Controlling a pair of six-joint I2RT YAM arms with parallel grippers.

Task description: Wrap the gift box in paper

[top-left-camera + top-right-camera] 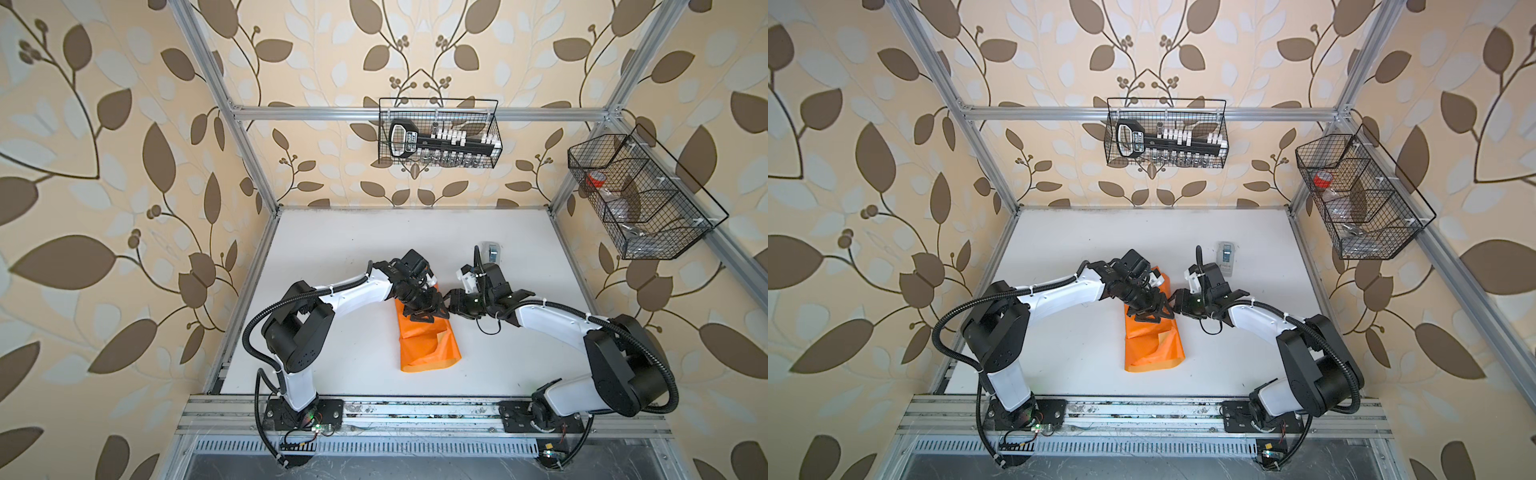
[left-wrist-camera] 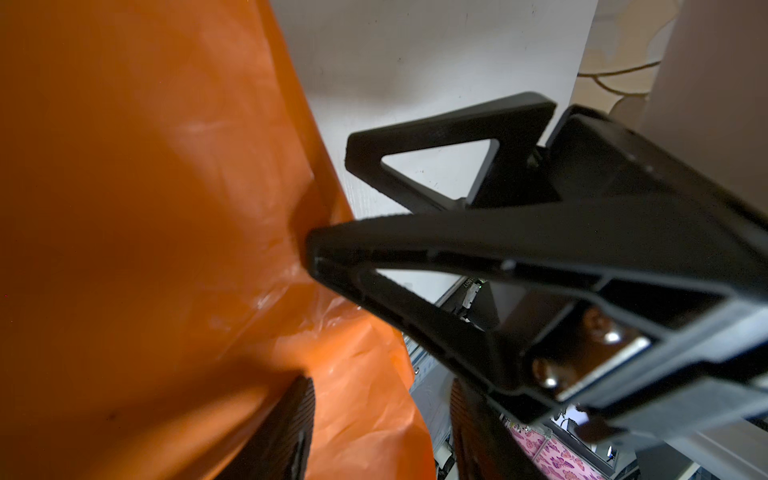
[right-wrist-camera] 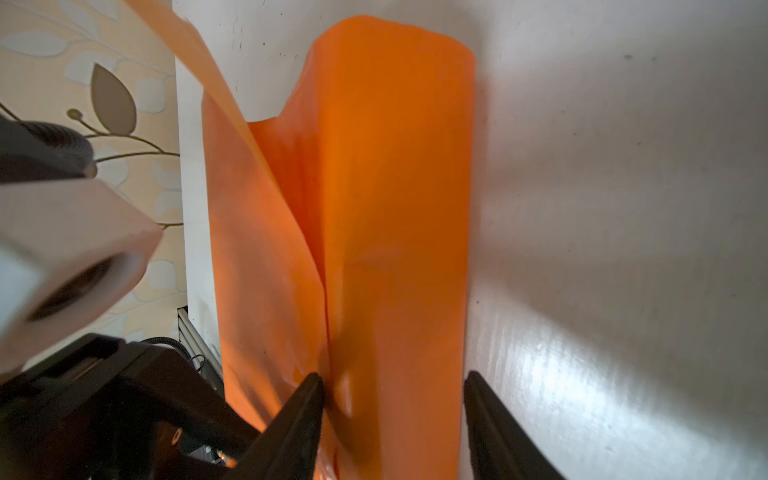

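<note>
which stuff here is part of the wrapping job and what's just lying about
Job:
- paper, folded into a long bundle
- left end effector and right end effector, both at its far end
- gift box: not visible

Lying about:
- small grey-white dispenser, untouched
- back wire basket
- side wire basket

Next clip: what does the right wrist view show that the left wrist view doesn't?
Only the right wrist view: the paper as a long folded bundle with a loose flap lifted along one side, and the right gripper astride it. Only the left wrist view: the right gripper's fingers from outside, one tip touching the paper. Both: orange paper on the white table; the gift box shows in neither.
</note>
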